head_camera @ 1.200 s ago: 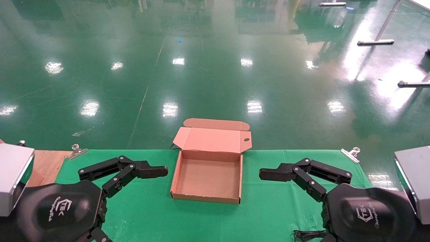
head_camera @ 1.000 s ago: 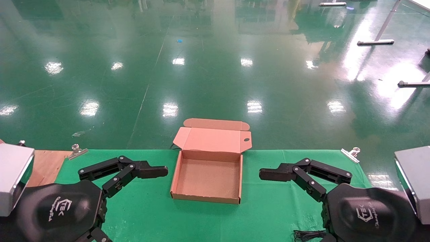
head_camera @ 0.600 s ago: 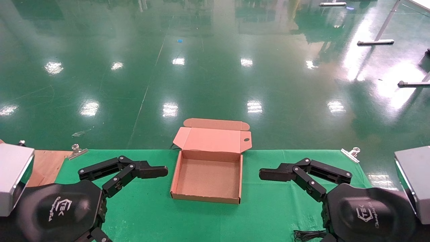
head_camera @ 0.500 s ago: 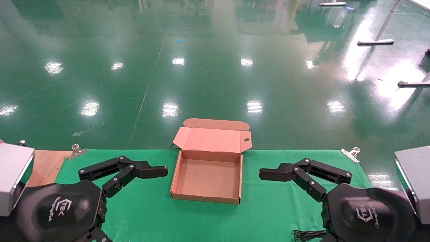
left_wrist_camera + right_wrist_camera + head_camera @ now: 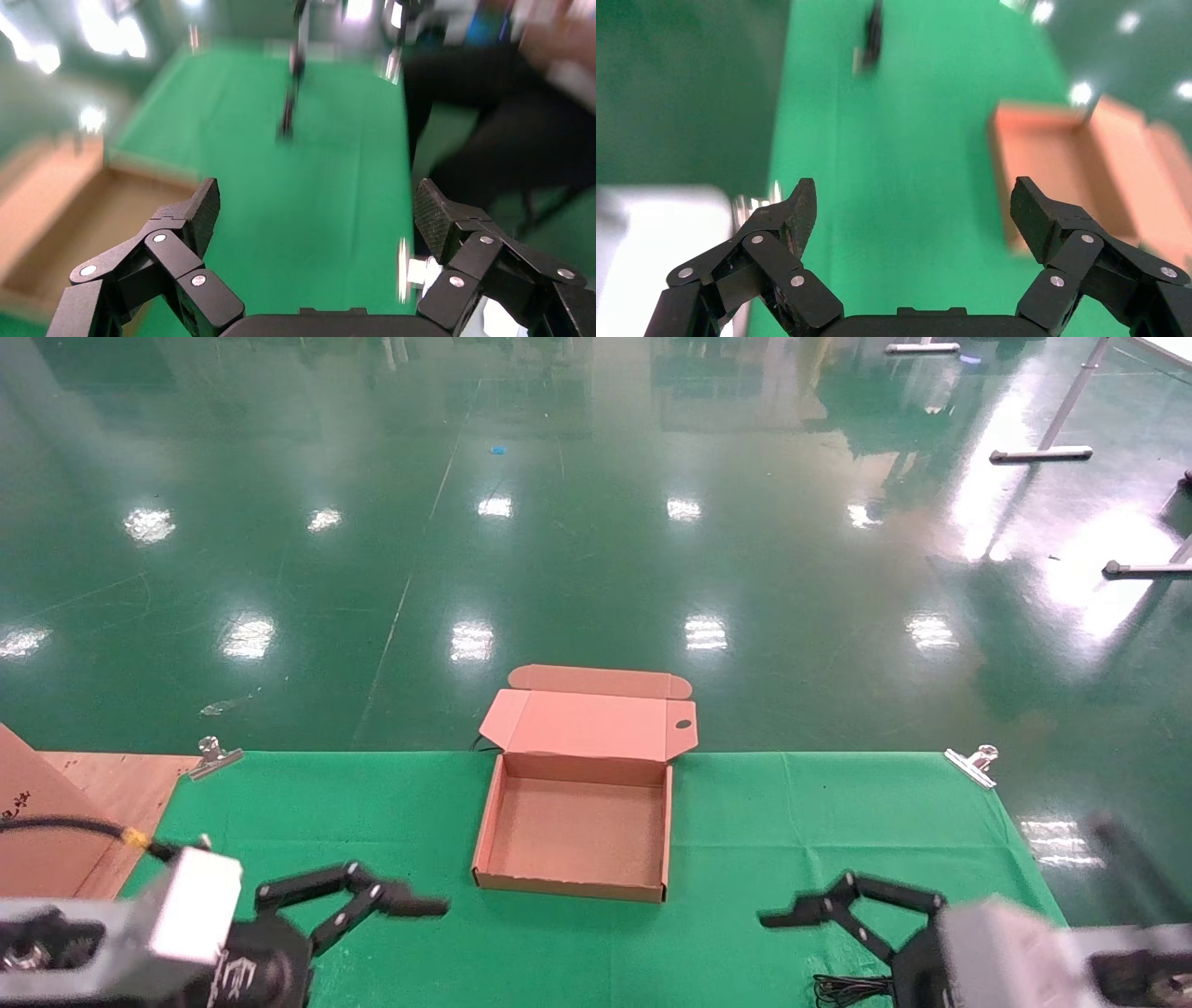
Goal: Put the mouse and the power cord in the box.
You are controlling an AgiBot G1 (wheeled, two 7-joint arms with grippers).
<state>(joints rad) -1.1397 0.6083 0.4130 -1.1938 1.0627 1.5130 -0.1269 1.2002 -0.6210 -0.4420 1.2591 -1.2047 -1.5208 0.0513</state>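
The box [image 5: 577, 845], shallow brown cardboard, lies open and empty in the middle of the green cloth, its lid folded back over the far edge. It also appears in the left wrist view [image 5: 63, 217] and the right wrist view [image 5: 1053, 168]. My left gripper [image 5: 316, 210] is open over bare cloth near the table's front left; one finger [image 5: 400, 902] points toward the box. My right gripper [image 5: 912, 203] is open at the front right, one finger [image 5: 801, 915] toward the box. The power cord, a coil of thin black cable [image 5: 843, 987], lies beside it at the front edge. The mouse is out of view.
A large cardboard piece [image 5: 42, 822] with dark print leans at the left end. Metal clips [image 5: 212, 756] [image 5: 971, 764] hold the green cloth [image 5: 372, 803] at the far corners. Beyond the far edge is shiny green floor.
Both arms have pulled back toward the front edge and turned, so they sit lower and smaller in the head view and blurred. The cardboard piece at the left is uncovered. The box has not moved.
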